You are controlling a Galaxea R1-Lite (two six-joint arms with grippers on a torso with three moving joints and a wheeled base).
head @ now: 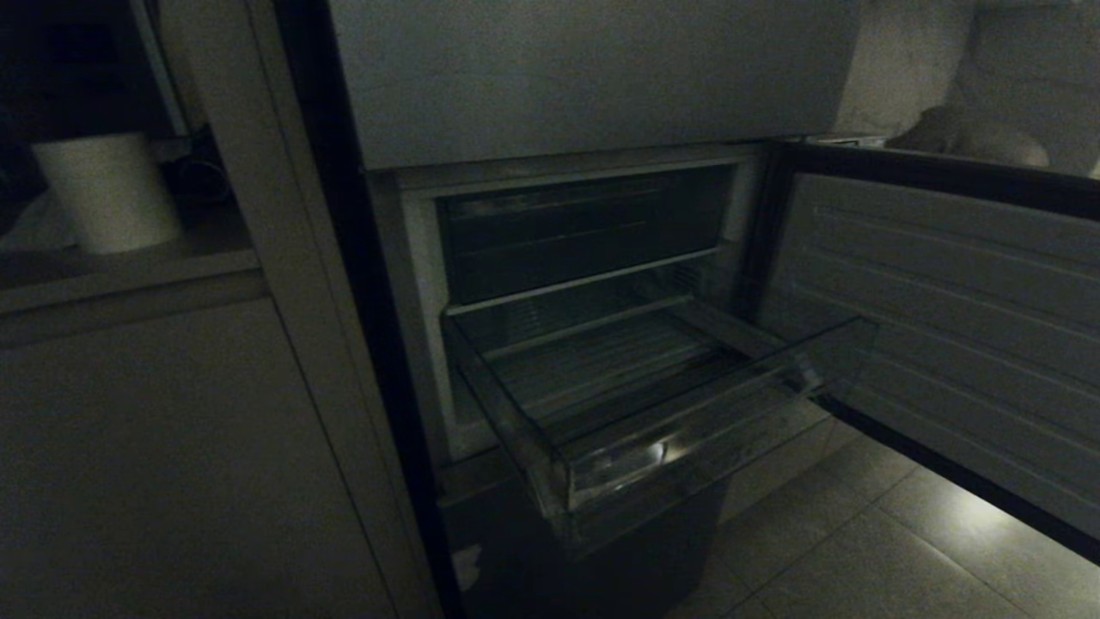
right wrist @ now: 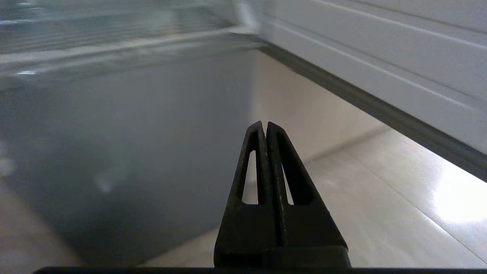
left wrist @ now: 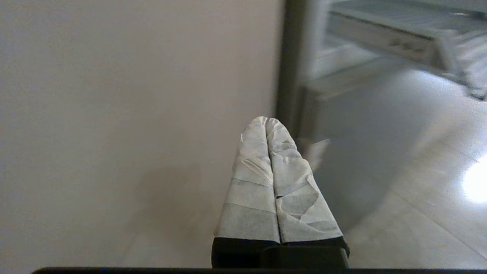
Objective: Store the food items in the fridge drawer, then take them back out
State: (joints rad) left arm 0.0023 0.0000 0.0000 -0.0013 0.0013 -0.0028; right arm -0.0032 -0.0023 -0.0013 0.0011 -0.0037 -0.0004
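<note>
Below the pulled-out fridge drawer, both grippers hang low near the floor, outside the head view. The left gripper has its taped fingers pressed together, empty; the right gripper is likewise closed on nothing. The drawer lies above and ahead of both, its long axis running across the fridge, beside the open door. No food items show anywhere, so which arm is nearer them cannot be judged.
</note>
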